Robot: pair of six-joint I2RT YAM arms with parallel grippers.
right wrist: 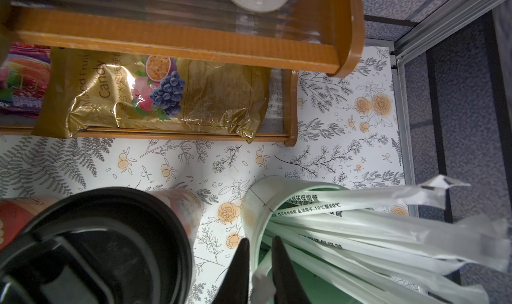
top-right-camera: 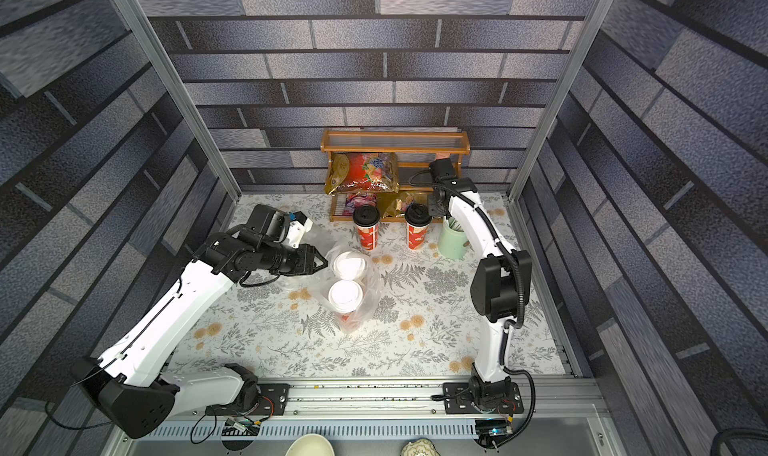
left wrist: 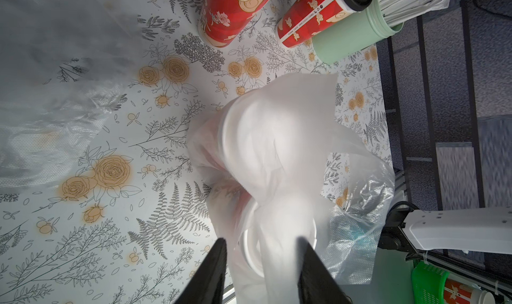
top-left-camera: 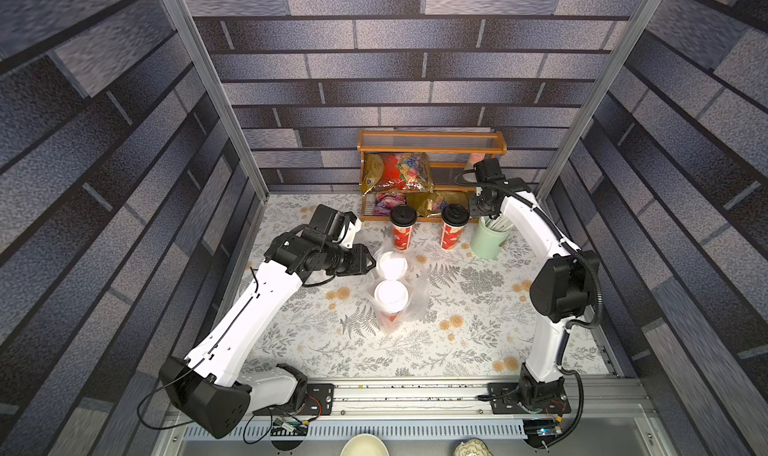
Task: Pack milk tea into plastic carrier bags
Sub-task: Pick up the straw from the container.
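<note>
Worktop: floral-print worktop (top-left-camera: pixel 478 342), boxed in by brick-pattern walls.
Packed: clear crinkly plastic carrier bag (top-left-camera: pixel 417 302) at centre, long axis 12-to-6, holding two upright red paper cups with white dome lids (top-left-camera: pixel 390 296).
Unpacked: two red paper cups with black lids (top-left-camera: pixel 402 225) stand unbagged at 12 o'clock.
Left claw (left wrist: pixel 261 241): at the bag's 10 o'clock, part-spread, film between; I cannot tell whether it pinches.
Right claw (right wrist: pixel 259 244): narrowed astride the pale green straw cup (right wrist: pixel 250 205) rim; grip unclear.
Pivot: the nearer black-lidded cup stands just at the right claw's 9 o'clock, so the right arm looks better placed.

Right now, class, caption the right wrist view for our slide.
Right pincer at the rim of the green straw cup, beside a black-lidded red cup; candy packet on the wooden shelf.
</note>
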